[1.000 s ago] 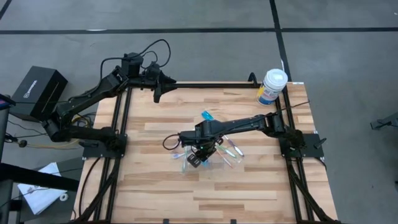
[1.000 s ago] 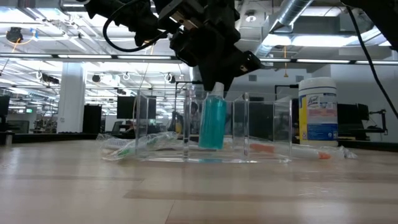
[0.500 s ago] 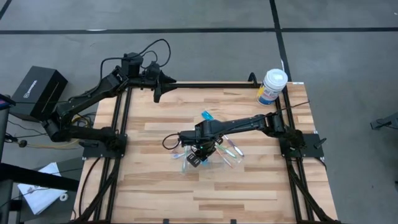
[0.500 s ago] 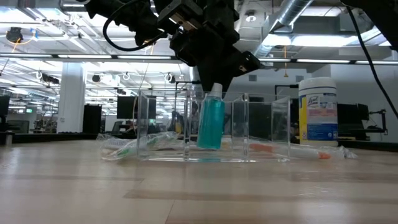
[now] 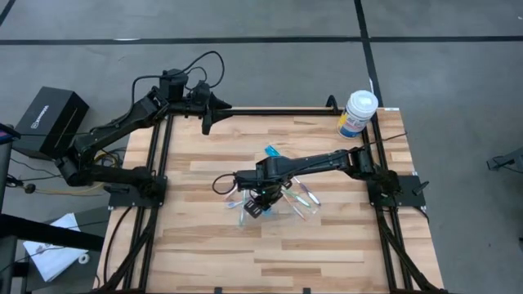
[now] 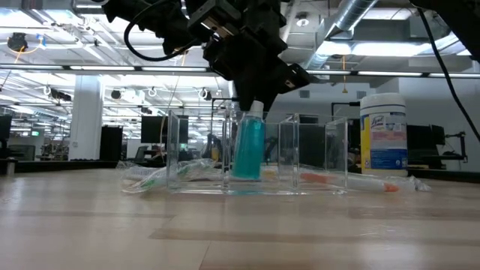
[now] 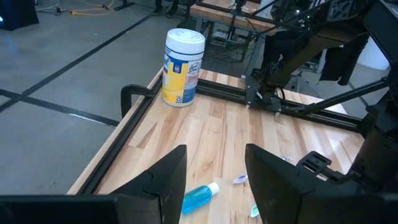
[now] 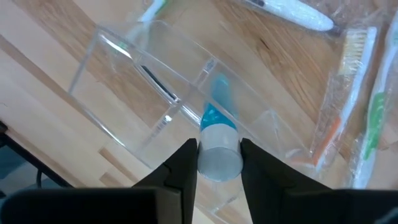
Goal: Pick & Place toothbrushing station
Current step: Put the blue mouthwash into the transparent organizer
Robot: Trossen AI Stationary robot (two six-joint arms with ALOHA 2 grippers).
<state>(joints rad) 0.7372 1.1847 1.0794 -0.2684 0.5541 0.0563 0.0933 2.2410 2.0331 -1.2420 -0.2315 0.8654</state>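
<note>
My right gripper [image 5: 260, 202] is shut on a teal toothpaste tube [image 6: 248, 150] with a white cap. It holds the tube upright inside the clear plastic container [image 6: 196, 154] at mid-table. The container also shows in the right wrist view [image 8: 124, 68]. A second teal tube [image 5: 271, 152] lies flat on the table beyond it. Thin wrapped toothbrushes lie beside the container on its right [image 5: 307, 196] and its left [image 6: 161, 174]. My left gripper [image 7: 214, 180] is open and empty, raised over the table's far left corner [image 5: 206, 114]. My right gripper pinches the tube's white cap [image 8: 219, 154] between its two fingers [image 8: 181, 167], one on each side. It comes from above, pointing down. The teal body [image 8: 216, 104] hangs upright below the cap, beside a divider. I cannot tell whether its lower end touches the container's floor.
A large white tub with a blue-and-yellow label [image 5: 358, 113] stands at the far right corner and also shows in the low view [image 6: 383, 135]. Black frame rails [image 5: 160, 155] run along the table's left and right sides. Bare wood lies along the near edge.
My right gripper has gone a little toward the table's left edge with the tube. The tube has moved that way inside the container and now leans slightly more than before.
</note>
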